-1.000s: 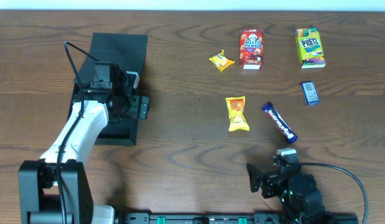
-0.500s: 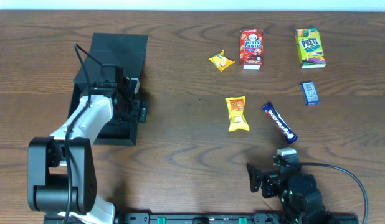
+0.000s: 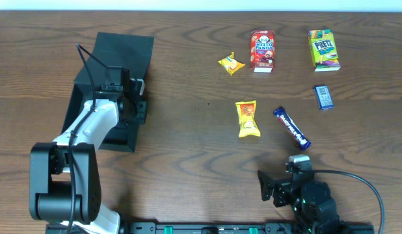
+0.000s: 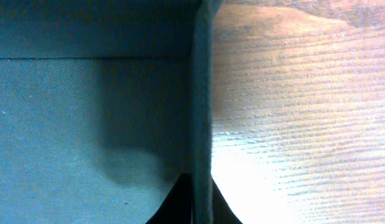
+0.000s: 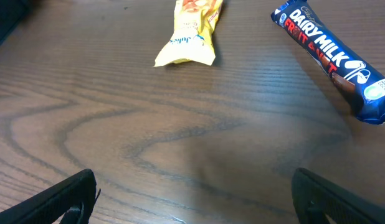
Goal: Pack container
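The container (image 3: 123,51) is a dark square box at the table's left, its lid flap lying open on the far side. My left gripper (image 3: 137,108) is shut on the container's right wall. In the left wrist view that thin wall (image 4: 202,93) runs straight up between my left gripper (image 4: 202,208), one finger inside the box and one outside over the wood. The box floor (image 4: 68,124) shows nothing on it. My right gripper (image 3: 282,177) stands open low at the near edge, and in its own view the right gripper (image 5: 192,199) has only bare wood between its fingers.
Snacks lie to the right: a yellow packet (image 3: 247,119), a Dairy Milk bar (image 3: 291,128), a red Hello Panda box (image 3: 262,51), a green Pretz box (image 3: 323,49), a small yellow packet (image 3: 231,63) and a small blue packet (image 3: 323,97).
My left gripper has closed onto the container's right wall. The box has turned slightly, its near end shifting left. The right arm has not moved.
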Robot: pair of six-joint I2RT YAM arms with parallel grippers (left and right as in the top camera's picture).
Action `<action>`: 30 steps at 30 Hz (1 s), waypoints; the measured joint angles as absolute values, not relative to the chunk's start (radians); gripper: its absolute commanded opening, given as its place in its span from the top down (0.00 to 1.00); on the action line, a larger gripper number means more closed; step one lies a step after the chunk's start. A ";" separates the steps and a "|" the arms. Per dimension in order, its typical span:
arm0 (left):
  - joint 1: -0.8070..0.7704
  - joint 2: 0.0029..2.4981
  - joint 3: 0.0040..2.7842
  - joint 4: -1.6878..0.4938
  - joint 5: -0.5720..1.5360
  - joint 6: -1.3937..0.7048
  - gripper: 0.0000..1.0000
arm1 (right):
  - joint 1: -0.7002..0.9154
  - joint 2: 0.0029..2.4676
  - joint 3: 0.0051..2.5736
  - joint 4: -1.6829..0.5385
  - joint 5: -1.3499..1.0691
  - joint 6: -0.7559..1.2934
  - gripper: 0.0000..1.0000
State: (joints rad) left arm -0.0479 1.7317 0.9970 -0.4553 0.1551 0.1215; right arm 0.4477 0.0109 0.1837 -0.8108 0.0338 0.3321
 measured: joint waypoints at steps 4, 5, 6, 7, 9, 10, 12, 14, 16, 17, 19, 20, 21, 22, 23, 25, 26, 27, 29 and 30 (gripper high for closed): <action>-0.048 1.732 0.997 -0.448 0.153 0.079 0.94 | 0.448 0.011 0.184 -0.810 0.033 0.332 0.01; -0.048 1.732 0.997 -0.448 0.153 0.063 0.94 | 0.448 0.011 0.184 -0.811 0.033 0.332 0.01; -0.049 1.732 0.999 -0.448 0.152 0.047 0.94 | 0.448 0.011 0.184 -0.811 0.033 0.332 0.01; -0.051 1.732 1.002 -0.448 0.150 0.035 0.94 | 0.448 0.011 0.184 -0.810 0.033 0.332 0.01; -0.059 1.732 1.016 -0.448 0.149 0.004 0.94 | 0.448 0.011 0.184 -0.810 0.034 0.332 0.01; -0.065 1.732 1.023 -0.448 0.150 -0.006 0.94 | 0.448 0.011 0.184 -0.811 0.033 0.332 0.01; -0.089 1.732 1.037 -0.441 0.150 -0.036 0.95 | 0.448 0.011 0.184 -0.811 0.033 0.332 0.01; -0.121 1.732 1.043 -0.427 0.149 -0.064 0.94 | 0.448 0.011 0.184 -0.810 0.033 0.332 0.01; -0.163 1.732 1.044 -0.404 0.149 -0.105 0.94 | 0.448 0.011 0.184 -0.811 0.034 0.332 0.01; -0.184 1.732 1.044 -0.394 0.150 -0.125 0.94 | 0.448 0.011 0.184 -0.811 0.034 0.332 0.01; -0.231 1.732 1.044 -0.363 0.150 -0.178 0.94 | 0.448 0.011 0.184 -0.810 0.034 0.332 0.01; -0.247 1.732 1.044 -0.347 0.150 -0.197 0.94 | 0.448 0.011 0.184 -0.810 0.034 0.332 0.01; -0.264 1.732 1.044 -0.331 0.150 -0.217 0.94 | 0.448 0.011 0.184 -0.811 0.034 0.332 0.01; -0.282 1.732 1.044 -0.311 0.149 -0.241 0.95 | 0.448 0.011 0.184 -0.811 0.033 0.332 0.01; -0.297 1.732 1.044 -0.295 0.150 -0.258 0.94 | 0.448 0.011 0.184 -0.811 0.034 0.332 0.01; -0.334 1.732 1.044 -0.257 0.149 -0.295 0.94 | 0.448 0.011 0.184 -0.811 0.033 0.332 0.01; -0.350 1.732 1.045 -0.242 0.149 -0.312 0.94 | 0.448 0.011 0.184 -0.811 0.034 0.332 0.01; -0.361 1.732 1.045 -0.233 0.149 -0.323 0.94 | 0.448 0.011 0.184 -0.810 0.033 0.332 0.01; -0.392 1.732 1.052 -0.219 0.150 -0.362 0.94 | 0.448 0.011 0.184 -0.810 0.034 0.332 0.01; -0.403 1.732 1.058 -0.218 0.149 -0.379 0.94 | 0.448 0.011 0.184 -0.811 0.033 0.332 0.01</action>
State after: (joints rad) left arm -0.4026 1.7317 1.0584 -0.2184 0.1493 -0.3790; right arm 0.4477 0.0109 0.1837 -0.8108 0.0334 0.3321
